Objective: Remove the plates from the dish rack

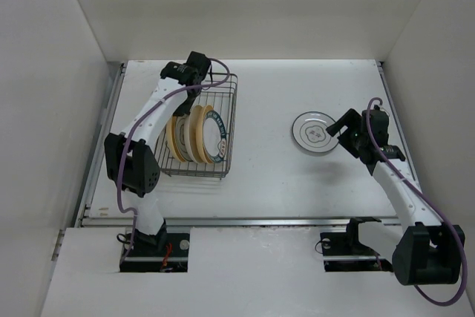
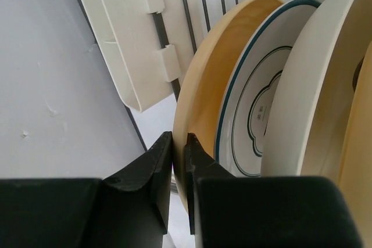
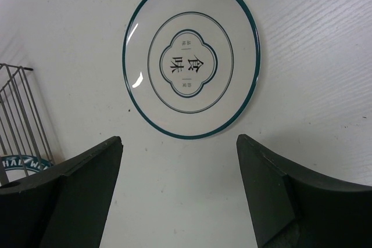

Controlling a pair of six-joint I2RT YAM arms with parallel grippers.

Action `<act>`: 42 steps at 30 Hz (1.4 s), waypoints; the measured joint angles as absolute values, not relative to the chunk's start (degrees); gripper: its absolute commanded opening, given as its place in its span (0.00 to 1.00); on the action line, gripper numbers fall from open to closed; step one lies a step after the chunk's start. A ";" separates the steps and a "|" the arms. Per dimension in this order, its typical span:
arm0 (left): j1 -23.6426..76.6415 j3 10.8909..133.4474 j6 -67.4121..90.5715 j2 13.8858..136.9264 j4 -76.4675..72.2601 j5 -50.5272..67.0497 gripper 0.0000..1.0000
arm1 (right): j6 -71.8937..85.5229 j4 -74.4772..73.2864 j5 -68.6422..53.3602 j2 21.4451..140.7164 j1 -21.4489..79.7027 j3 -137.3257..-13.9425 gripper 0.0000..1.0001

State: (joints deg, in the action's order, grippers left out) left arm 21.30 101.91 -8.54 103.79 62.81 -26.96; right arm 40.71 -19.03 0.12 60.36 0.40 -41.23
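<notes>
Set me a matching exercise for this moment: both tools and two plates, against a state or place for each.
1 left tool
2 right tool
3 yellow plate
4 lone plate

a open over the table
b upright in the rack
c lying on the table
d shut on a plate's rim

Pairs: 1-d, 2-a, 3-b, 4-c

The yellow-tan plate (image 2: 203,103) and the teal-rimmed plate (image 3: 190,56) look glossy and glazed. The desk (image 3: 314,103) is matt white, faintly scuffed. The dish rack (image 1: 223,88) is thin dark metal wire, its cream piece (image 2: 125,45) smooth plastic.
</notes>
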 measured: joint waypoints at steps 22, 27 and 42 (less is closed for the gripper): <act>27.20 115.98 -9.93 104.31 65.67 -39.00 0.00 | 40.27 -19.03 0.21 60.34 0.40 -41.17 0.85; 28.38 116.29 -13.10 104.29 63.31 -44.40 0.00 | 39.66 -19.09 0.19 59.75 0.40 -41.17 0.85; 29.89 130.15 -21.63 101.84 44.60 -46.72 0.00 | 35.92 -9.65 -16.12 52.84 1.96 -39.51 0.85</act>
